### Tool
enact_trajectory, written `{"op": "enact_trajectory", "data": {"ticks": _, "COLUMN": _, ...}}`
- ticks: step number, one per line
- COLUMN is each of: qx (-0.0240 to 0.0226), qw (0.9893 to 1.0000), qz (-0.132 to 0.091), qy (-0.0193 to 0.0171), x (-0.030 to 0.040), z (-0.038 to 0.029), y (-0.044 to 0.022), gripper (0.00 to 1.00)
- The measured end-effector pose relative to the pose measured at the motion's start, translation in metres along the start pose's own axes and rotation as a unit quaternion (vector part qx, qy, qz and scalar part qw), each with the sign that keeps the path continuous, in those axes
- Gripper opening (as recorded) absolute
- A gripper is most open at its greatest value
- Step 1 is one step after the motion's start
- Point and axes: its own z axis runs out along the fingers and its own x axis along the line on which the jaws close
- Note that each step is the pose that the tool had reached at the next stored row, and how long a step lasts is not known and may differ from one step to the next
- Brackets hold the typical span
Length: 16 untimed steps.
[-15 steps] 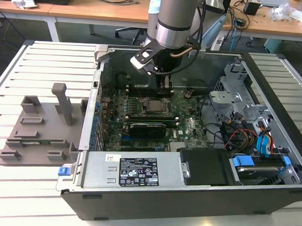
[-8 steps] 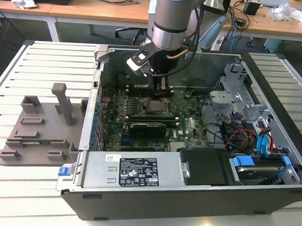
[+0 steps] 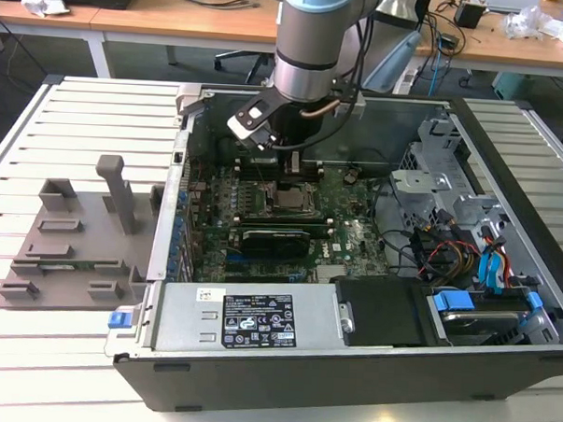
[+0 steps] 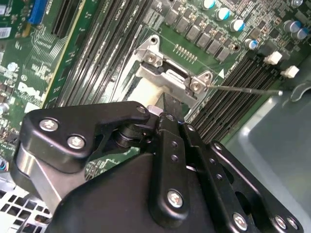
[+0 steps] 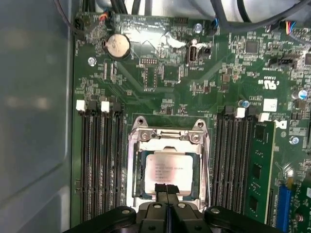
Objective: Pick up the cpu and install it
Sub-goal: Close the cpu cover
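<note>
The cpu [image 5: 167, 167], a silvery-grey square chip, lies flat in the metal-bordered socket frame [image 5: 135, 145] on the green motherboard [image 5: 160, 73]. My gripper [image 5: 166, 189] is shut, its two black fingers pressed together with nothing between them. Its tips stand over the chip's edge, and I cannot tell whether they touch it. In the exterior view the gripper [image 3: 292, 165] reaches down into the open computer case [image 3: 350, 363], just above the socket with the cpu [image 3: 287, 201]. In the second wrist view the closed fingers [image 4: 169, 114] hide most of the socket frame [image 4: 170, 73].
Rows of black memory slots [image 5: 99, 160] flank the socket on both sides. A grey plastic tray [image 3: 70, 248] with an upright post [image 3: 119, 193] sits outside the case at the exterior view's left. Cables and drive bays [image 3: 466, 256] crowd the case at the exterior view's right.
</note>
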Motion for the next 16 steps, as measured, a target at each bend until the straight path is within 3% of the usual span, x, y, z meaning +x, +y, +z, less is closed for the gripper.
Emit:
{"op": "enact_trajectory", "data": {"ticks": 8, "qx": 0.0, "qw": 1.0, "qz": 0.0, "qy": 0.0, "x": 0.0007, "z": 0.0122, "y": -0.0062, "gripper": 0.11}}
{"op": "enact_trajectory", "data": {"ticks": 16, "qx": 0.0001, "qw": 1.0, "qz": 0.0, "qy": -0.0002, "x": 0.0009, "z": 0.0164, "y": -0.0074, "gripper": 0.11}}
